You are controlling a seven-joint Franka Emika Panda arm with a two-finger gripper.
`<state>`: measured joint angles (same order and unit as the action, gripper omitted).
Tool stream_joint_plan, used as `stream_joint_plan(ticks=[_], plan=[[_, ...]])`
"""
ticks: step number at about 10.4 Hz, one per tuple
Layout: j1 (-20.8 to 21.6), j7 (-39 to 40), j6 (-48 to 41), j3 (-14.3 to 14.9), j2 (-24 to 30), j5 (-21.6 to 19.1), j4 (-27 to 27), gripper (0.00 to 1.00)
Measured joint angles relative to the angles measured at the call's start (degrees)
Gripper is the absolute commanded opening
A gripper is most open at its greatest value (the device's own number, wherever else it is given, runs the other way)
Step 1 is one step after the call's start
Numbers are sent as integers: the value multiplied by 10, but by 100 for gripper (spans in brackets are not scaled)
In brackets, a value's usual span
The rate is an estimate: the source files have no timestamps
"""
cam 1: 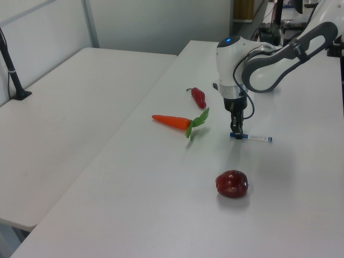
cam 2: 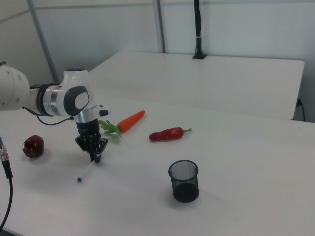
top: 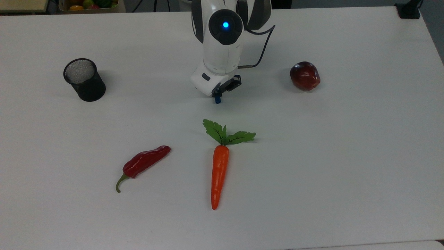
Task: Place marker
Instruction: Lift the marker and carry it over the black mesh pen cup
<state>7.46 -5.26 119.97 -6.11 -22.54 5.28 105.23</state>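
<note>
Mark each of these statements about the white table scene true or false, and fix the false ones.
1. The slim white marker with a blue cap lies flat on the white table. True.
2. The gripper is down at the marker's blue-capped end. True.
3. The black mesh cup lies tipped on its side. False: it stands upright.
4. The marker is inside the cup. False: it lies on the table, well apart from the cup.
5. In the top view, the dark red apple is to the right of the arm. True.
6. The orange carrot touches the red chili pepper. False: they lie apart.
</note>
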Motion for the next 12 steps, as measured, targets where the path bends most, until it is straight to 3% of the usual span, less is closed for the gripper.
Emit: stream_joint_plan(ticks=[5, 8, 12], plan=[[-9, -28, -72, 1, 42, 0, -39, 7], [-51, -31, -111, 7, 80, 0, -86, 8], [-120, -29, -92, 83, 107, 1, -140, 8]])
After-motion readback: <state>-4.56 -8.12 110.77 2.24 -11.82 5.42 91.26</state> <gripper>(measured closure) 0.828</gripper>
